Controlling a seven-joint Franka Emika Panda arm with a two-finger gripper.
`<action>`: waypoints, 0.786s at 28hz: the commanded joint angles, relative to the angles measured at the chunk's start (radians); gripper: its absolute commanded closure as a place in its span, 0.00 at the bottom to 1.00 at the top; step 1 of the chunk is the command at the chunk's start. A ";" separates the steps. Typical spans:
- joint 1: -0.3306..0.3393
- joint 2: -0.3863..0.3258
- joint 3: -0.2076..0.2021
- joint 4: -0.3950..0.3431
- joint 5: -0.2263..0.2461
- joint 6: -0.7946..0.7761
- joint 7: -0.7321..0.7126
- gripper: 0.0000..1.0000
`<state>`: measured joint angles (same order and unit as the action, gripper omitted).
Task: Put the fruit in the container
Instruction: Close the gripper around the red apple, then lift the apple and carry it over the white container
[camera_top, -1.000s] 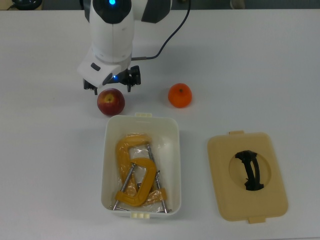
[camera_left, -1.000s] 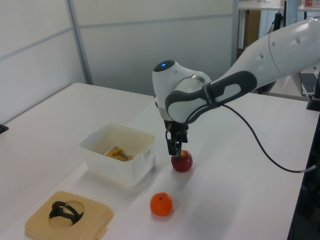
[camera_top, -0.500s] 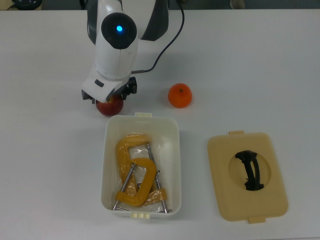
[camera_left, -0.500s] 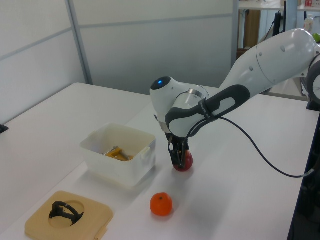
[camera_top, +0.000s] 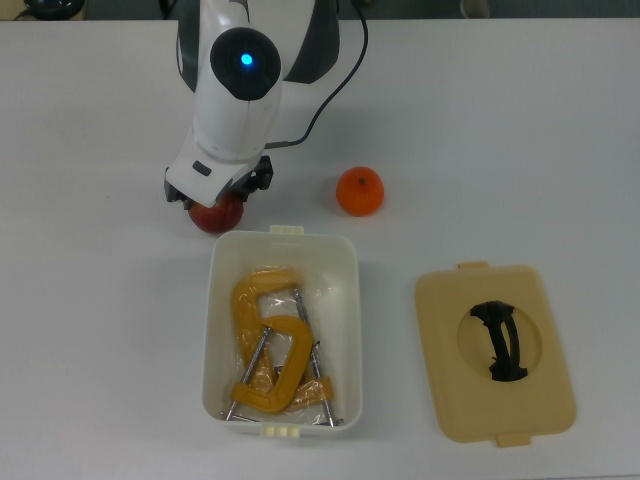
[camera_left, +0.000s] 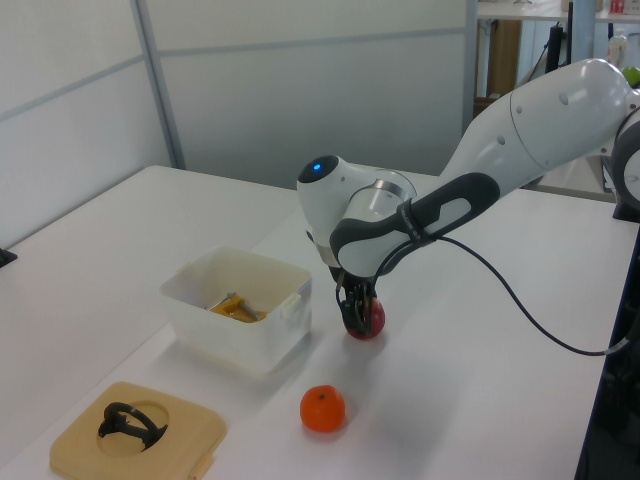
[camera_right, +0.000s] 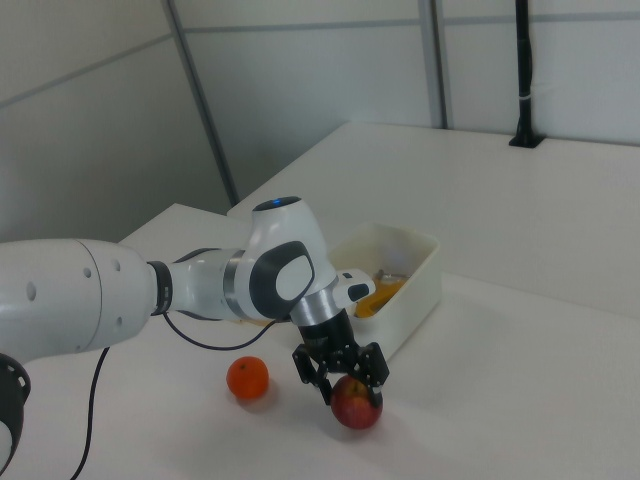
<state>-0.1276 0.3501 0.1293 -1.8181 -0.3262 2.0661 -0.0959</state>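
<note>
The dark red apple (camera_top: 216, 217) (camera_left: 370, 320) (camera_right: 356, 408) rests on the white table just outside a short end of the white container (camera_top: 211, 320) (camera_left: 235, 335) (camera_right: 415, 290). My gripper (camera_top: 214, 198) (camera_left: 358, 312) (camera_right: 348, 384) is lowered over the apple, closed on it, with a black finger on each side of it. The arm hides most of the apple in the top view. The orange (camera_top: 359, 191) (camera_left: 322, 408) (camera_right: 247, 379) lies alone on the table, to the right of the apple in the top view.
Yellow C-clamps (camera_top: 270, 340) lie inside the container. A flat beige lid (camera_top: 450, 400) (camera_left: 80, 445) with a black handle lies to the container's right in the top view. The arm's black cable (camera_top: 335, 75) trails over the table behind the apple.
The gripper has come down from above the apple until its fingers straddle it. In the last half second it barely moved. The apple and the orange stay where they were.
</note>
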 joint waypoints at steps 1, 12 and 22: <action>0.006 -0.037 0.013 0.121 0.038 -0.219 -0.036 1.00; 0.006 -0.033 0.036 0.401 0.216 -0.475 -0.041 0.98; 0.023 0.012 0.058 0.410 0.239 -0.106 0.150 0.96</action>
<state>-0.1246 0.3127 0.1790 -1.4192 -0.0888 1.8357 -0.0372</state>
